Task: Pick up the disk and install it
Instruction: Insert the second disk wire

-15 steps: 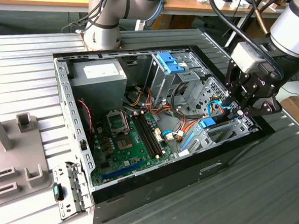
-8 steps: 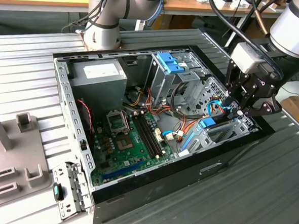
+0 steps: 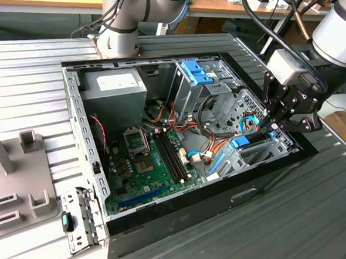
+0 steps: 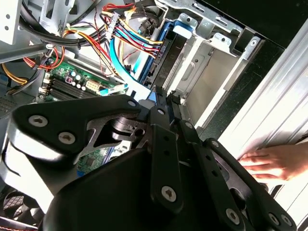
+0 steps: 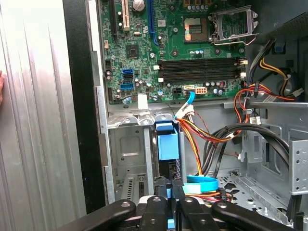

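The disk (image 3: pixel 250 140) stands on edge in the low metal bay (image 3: pixel 259 155) at the exterior view's right end of the open computer case (image 3: pixel 173 217). Its light blue bracket (image 5: pixel 167 142) faces the motherboard, and its dark side (image 4: pixel 168 57) runs down into the bay. My gripper (image 3: pixel 268 125) reaches down from the right onto the disk's upper end. In both wrist views the black fingers (image 5: pixel 161 187) sit close together on either side of the disk's thin edge, so my gripper (image 5: pixel 168 185) (image 4: pixel 161 98) is shut on it.
Bundled cables (image 5: pixel 211 139) lie right beside the bay. The motherboard (image 3: pixel 153 157), a grey power-supply box (image 3: pixel 114 88) and a tall cage with a blue latch (image 3: pixel 195 72) take up the remainder of the case. A person's hand (image 4: pixel 267 161) rests on the ribbed table outside the case wall.
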`<action>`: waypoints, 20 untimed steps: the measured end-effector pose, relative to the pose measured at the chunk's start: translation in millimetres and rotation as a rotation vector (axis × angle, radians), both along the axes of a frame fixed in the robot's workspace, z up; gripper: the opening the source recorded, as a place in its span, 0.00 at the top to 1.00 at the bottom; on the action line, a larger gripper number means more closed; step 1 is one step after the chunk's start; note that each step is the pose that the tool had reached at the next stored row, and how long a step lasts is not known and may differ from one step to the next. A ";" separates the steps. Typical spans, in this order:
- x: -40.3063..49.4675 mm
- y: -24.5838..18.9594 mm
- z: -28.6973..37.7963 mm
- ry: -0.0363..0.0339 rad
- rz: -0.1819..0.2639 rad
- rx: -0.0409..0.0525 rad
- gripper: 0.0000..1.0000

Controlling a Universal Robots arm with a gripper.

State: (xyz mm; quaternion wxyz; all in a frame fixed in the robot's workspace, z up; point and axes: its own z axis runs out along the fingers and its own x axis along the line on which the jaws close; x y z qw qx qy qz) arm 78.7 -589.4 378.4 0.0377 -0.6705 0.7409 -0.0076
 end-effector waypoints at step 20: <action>0.7 -2.9 -7.7 -0.0005 -0.051 0.0588 0.84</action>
